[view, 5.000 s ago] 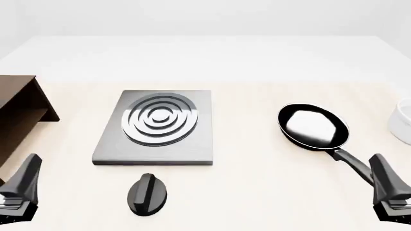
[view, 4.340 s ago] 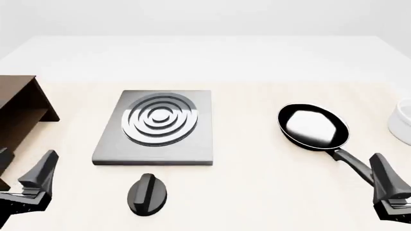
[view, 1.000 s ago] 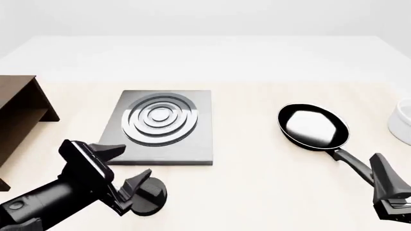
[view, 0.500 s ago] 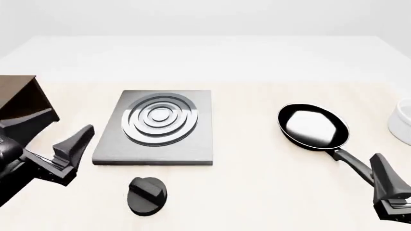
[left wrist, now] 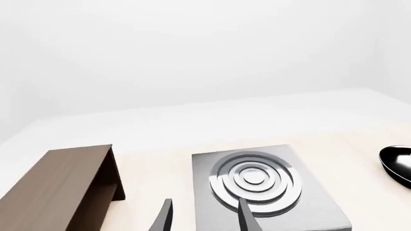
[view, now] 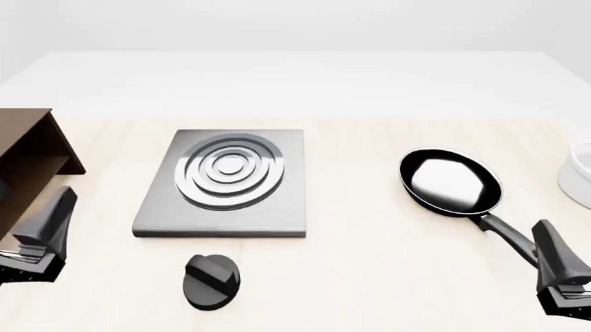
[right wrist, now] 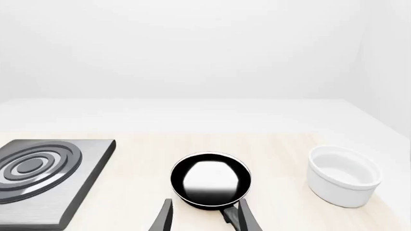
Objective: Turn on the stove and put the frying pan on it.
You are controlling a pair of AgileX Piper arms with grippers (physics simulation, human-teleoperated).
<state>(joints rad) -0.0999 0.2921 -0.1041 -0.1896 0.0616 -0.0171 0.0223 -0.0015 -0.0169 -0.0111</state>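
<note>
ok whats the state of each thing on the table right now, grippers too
stove: flat on the table, nothing on it
knob: on the table in front of the stove, already turned
frying pan: upright on the table, right of the stove, not held
white bowl: upright, empty
left gripper: fingers open, holding nothing
right gripper: fingers open, either side of the pan handle

no readable text, labels, numbers, or signs

In the front view the white bowl (view: 579, 173) is cut by the right edge, the brown cabinet (view: 28, 166) by the left edge, and the left and right grippers by the left and right edges, while the frying pan's (view: 450, 183) handle end is hidden behind the right gripper (view: 558, 277).
</note>
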